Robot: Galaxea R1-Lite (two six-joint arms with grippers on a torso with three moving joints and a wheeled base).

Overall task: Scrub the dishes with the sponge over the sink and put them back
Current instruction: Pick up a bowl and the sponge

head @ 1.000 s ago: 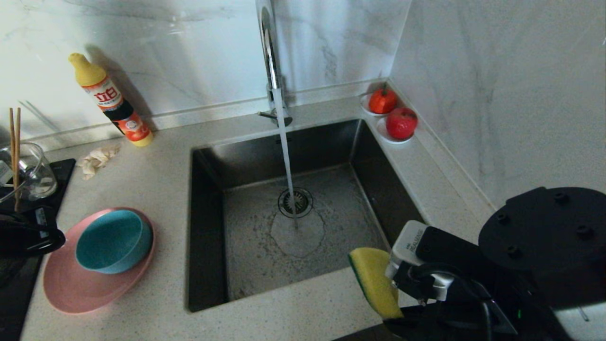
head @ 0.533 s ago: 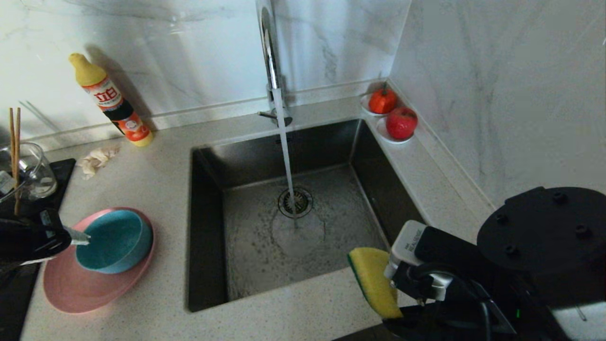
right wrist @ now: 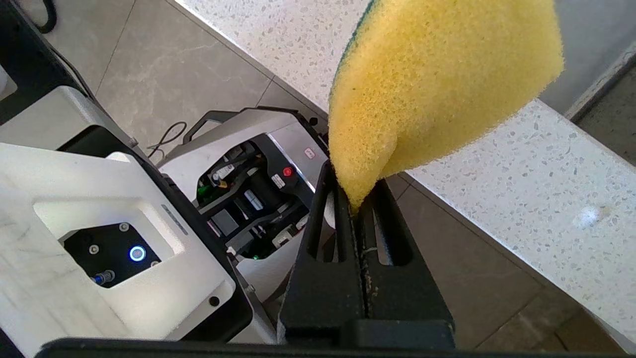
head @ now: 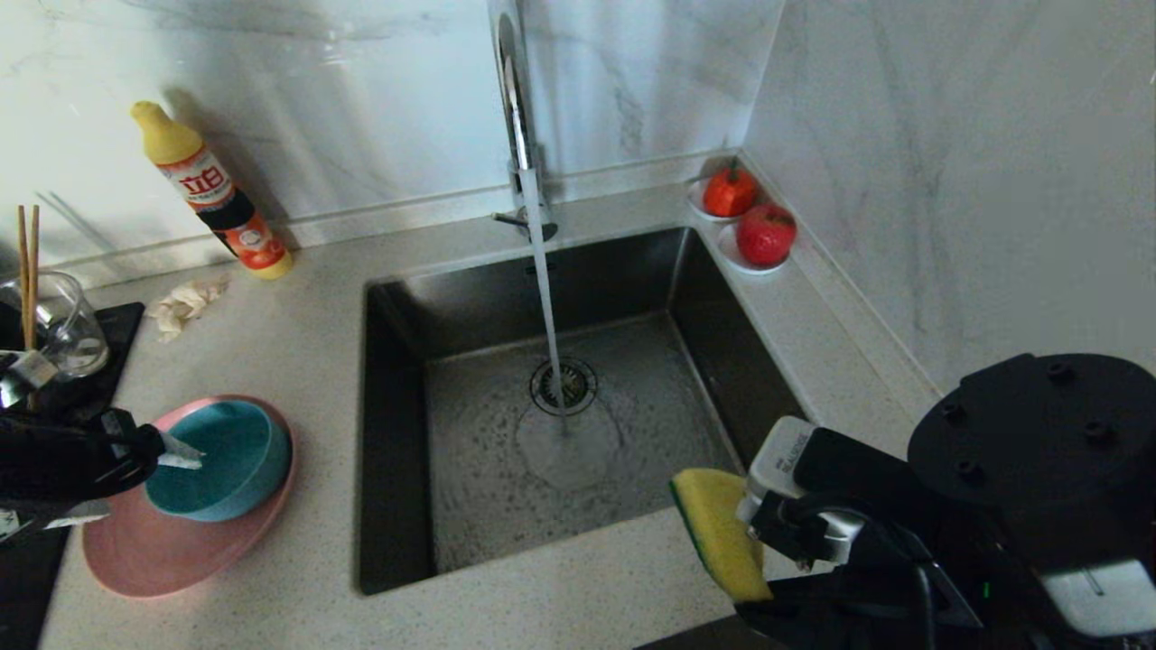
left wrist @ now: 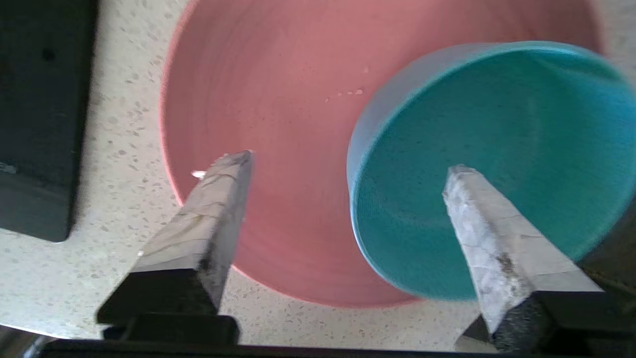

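Nearest the robot, at the sink's (head: 578, 379) front right corner, the right gripper (right wrist: 355, 211) has its fingers pressed tight on one end of the sponge (head: 720, 533). The sponge stands on edge over the front strip of the table (head: 298, 361), its long axis running up and slightly away from the fingers, yellow face up and a thin dark green layer along its side toward the sink. A white part on that wrist carries small grey lettering, too small to read with certainty.

To the sink's left, the left gripper (left wrist: 348, 164) hovers over the dishes with its fingers spread wide: one fingertip hangs above the pink plate (left wrist: 278, 99), the other above the hollow of the teal bowl (left wrist: 497, 164), holding nothing. The bowl sits inside the plate, toward the plate's sink-side edge, and looks empty; a few pale specks lie on the plate.

In the sink itself, water runs from the tap (head: 517, 108) in a steady stream down beside the round drain strainer (head: 564, 386).

Further left of the sink, a clear glass jug (head: 54, 325) holds the chopsticks (head: 29, 271), which stand nearly upright, tips up. Behind them lie a crumpled rag (head: 185, 302) and a tilted yellow-capped detergent bottle (head: 212, 191) whose white label bears red Chinese characters. At the sink's far right corner, two white saucers (head: 736, 253) each carry a red fruit.
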